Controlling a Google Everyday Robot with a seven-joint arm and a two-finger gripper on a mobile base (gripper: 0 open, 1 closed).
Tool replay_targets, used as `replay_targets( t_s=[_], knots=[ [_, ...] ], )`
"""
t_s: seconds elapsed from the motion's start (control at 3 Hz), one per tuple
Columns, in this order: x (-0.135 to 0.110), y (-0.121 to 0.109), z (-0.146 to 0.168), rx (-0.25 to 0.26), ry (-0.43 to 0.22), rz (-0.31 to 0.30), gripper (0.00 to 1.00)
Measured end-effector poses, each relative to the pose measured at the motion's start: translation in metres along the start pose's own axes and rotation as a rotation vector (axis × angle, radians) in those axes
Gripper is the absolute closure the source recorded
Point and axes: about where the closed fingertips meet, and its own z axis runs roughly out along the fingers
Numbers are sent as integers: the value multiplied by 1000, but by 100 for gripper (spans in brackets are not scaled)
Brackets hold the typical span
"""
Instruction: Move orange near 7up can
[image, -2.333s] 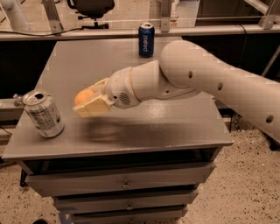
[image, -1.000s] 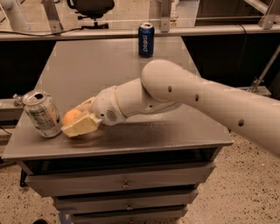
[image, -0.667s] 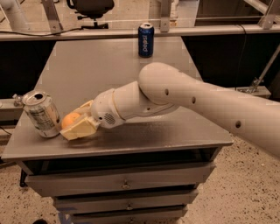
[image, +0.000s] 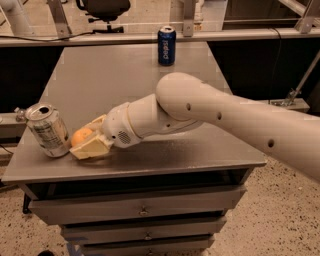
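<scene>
While it sat low at the grey metal table's (image: 100, 75) eight o'clock, my cream two-finger gripper (image: 86, 142) was releasing the small round orange fruit (image: 81, 135). That fruit lay just beside the silvery aluminium can (image: 47, 130), at its three o'clock.

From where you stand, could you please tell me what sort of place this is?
Probably a lab or office workspace: a grey metal drawer cabinet, an office chair behind it and a speckled floor. The tool is releasing the orange beside the 7up can.
</scene>
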Motion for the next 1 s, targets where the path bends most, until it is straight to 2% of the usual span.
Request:
replay_targets(
  t_s=[0.33,0.67,1.0],
  knots=[
    [-1,-1,2,-1,4,-7,15],
    [-1,-1,2,-6,6,-6,0],
    [-3,0,-1,-7,3,-6,0]
  ],
)
